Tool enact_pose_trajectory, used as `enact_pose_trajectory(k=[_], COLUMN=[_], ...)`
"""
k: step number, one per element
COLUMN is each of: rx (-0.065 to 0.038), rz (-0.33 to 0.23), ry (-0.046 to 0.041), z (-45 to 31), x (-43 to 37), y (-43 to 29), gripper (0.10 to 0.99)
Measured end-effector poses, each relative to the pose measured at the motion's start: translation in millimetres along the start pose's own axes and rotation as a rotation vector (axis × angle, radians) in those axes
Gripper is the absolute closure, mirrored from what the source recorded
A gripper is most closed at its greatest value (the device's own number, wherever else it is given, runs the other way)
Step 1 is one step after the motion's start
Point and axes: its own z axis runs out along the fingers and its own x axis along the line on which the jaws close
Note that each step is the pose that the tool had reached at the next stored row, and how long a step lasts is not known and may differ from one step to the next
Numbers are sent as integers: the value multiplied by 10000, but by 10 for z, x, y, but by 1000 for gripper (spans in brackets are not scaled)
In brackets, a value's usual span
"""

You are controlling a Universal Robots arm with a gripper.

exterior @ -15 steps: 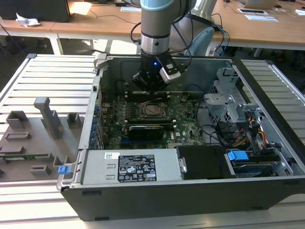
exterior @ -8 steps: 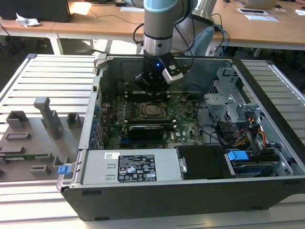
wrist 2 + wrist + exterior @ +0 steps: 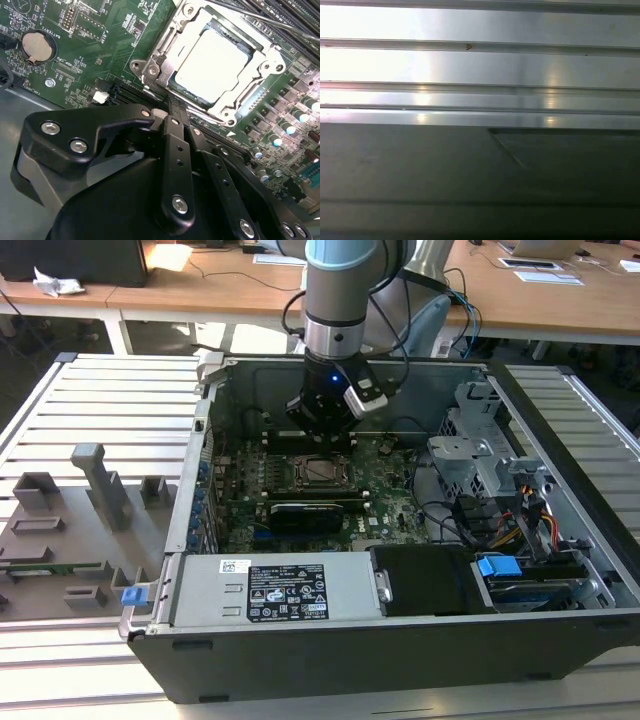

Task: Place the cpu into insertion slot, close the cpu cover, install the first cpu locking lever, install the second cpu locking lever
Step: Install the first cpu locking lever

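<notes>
Silver-grey cpu (image 3: 212, 65) sits under the closed cpu cover (image 3: 260, 75); our pincer (image 3: 172, 107), fingers pressed narrow together, hovers just beside it.

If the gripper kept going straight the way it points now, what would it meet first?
Most likely the cpu cover at its near edge, closed over the cpu; the gripper points right at it, though depth is unclear.

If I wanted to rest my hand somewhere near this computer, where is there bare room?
The ribbed metal table is bare behind the grey holders on the exterior view's left, and again along the case's other side. Inside the case it is crowded: the gripper hangs just behind the cpu, and cables fill the exterior view's right.
</notes>
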Motion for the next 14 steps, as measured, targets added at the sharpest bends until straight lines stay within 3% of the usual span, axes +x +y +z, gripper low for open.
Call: enact_pose_trajectory(k=[14], rx=[25], rz=[1], ry=[2], z=[64], x=[-39], y=[1], gripper=[980])
